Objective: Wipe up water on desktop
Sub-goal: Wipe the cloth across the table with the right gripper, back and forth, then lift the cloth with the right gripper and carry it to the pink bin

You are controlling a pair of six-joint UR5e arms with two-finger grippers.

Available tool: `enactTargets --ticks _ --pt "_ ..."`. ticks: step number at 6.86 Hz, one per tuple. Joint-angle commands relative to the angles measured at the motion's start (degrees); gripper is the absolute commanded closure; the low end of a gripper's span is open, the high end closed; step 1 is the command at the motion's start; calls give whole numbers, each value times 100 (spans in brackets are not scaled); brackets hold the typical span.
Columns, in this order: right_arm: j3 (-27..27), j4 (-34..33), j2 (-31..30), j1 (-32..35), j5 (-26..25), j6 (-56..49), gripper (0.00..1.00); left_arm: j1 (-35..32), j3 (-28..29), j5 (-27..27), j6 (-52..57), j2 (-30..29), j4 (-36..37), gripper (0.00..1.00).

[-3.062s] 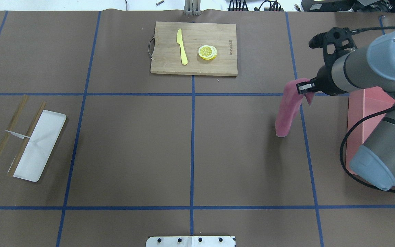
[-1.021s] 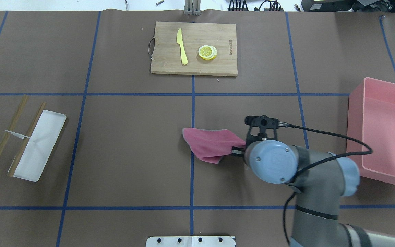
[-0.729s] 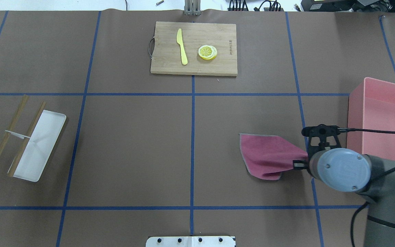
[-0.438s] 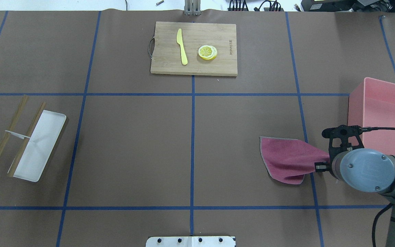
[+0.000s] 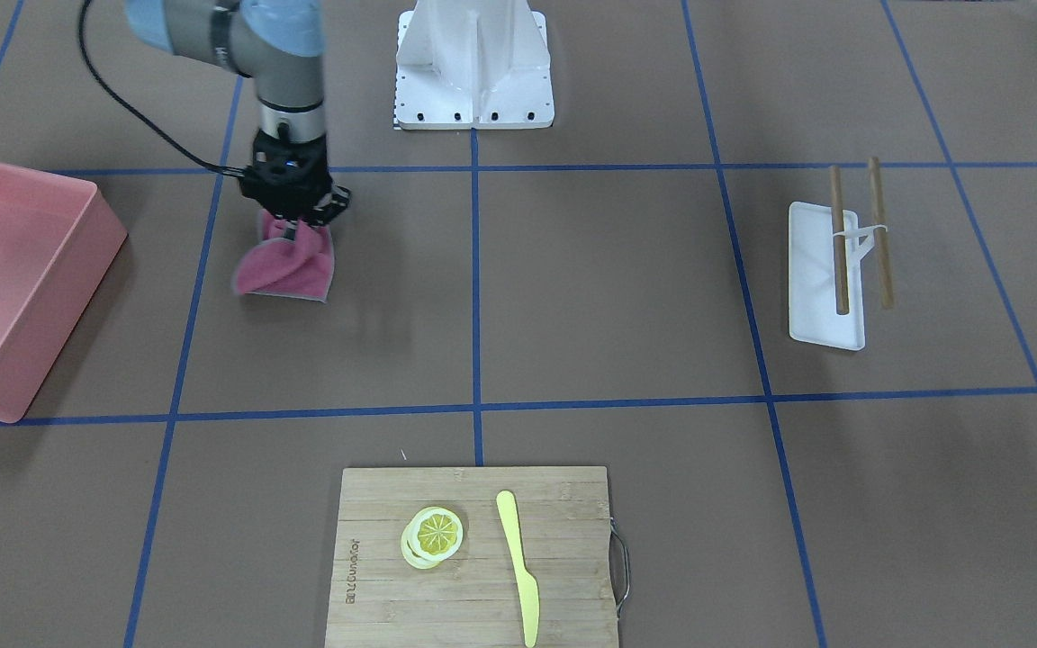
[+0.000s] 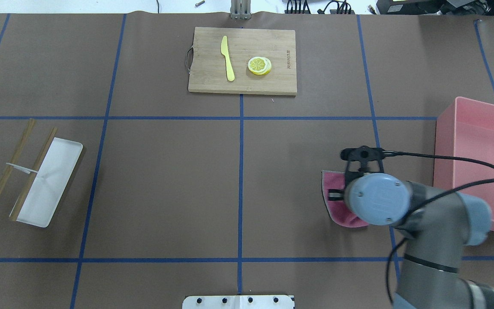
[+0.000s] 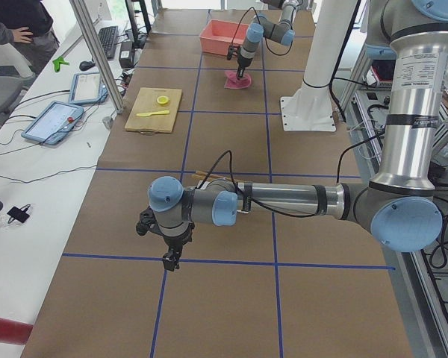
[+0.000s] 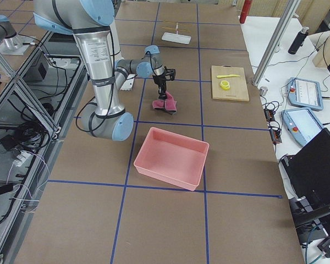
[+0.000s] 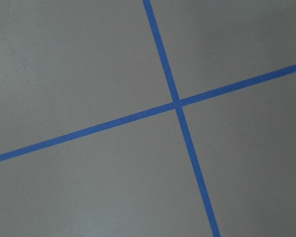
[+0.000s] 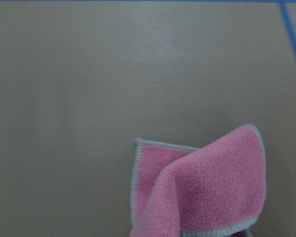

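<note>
The desktop (image 6: 161, 184) is matte brown with a grid of blue tape lines; I see no plain water on it. My right gripper (image 5: 298, 220) points down at a slight tilt and is shut on a pink cloth (image 5: 289, 265), which lies bunched on the desktop right of the centre line. In the overhead view my wrist covers most of the cloth (image 6: 350, 219). The right wrist view shows the cloth (image 10: 202, 192) folded over itself. My left gripper (image 7: 169, 261) hangs over a tape crossing at the table's far left end; I cannot tell whether it is open or shut.
A pink bin (image 6: 444, 163) stands just right of the cloth. A bamboo cutting board (image 6: 204, 56) with a yellow knife (image 6: 228, 58) and lemon slices (image 6: 259, 65) lies at the back centre. A white tray (image 6: 49, 184) with chopsticks lies at the left.
My right arm dragged the cloth from the table's middle to the right. It then came back left a little, so the cloth is now bunched under the wrist.
</note>
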Motion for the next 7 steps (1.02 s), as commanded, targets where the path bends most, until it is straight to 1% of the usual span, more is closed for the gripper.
enactTargets --ticks 1,2,3,4,5,6,7 --pt "-517 88 1459 -260 -276 1125 100 -13 -61 -41 9 217 -52 2" --pt "-334 80 1602 -235 -322 1146 100 -30 -218 -41 9 306 -44 2" --pt "320 -95 1256 79 -87 894 100 -30 -228 -41 9 333 -44 2" --pt "1275 -453 504 630 672 12 100 -30 -228 -41 9 333 -44 2" --pt "2094 -761 -243 1401 1445 -928 100 -30 -228 -41 9 333 -44 2" --pt "2476 -938 -921 2227 2193 -2112 100 -30 -228 -41 9 333 -44 2" --pt "2593 -914 -1737 3175 2853 -3463 100 -30 -228 -41 9 333 -52 2"
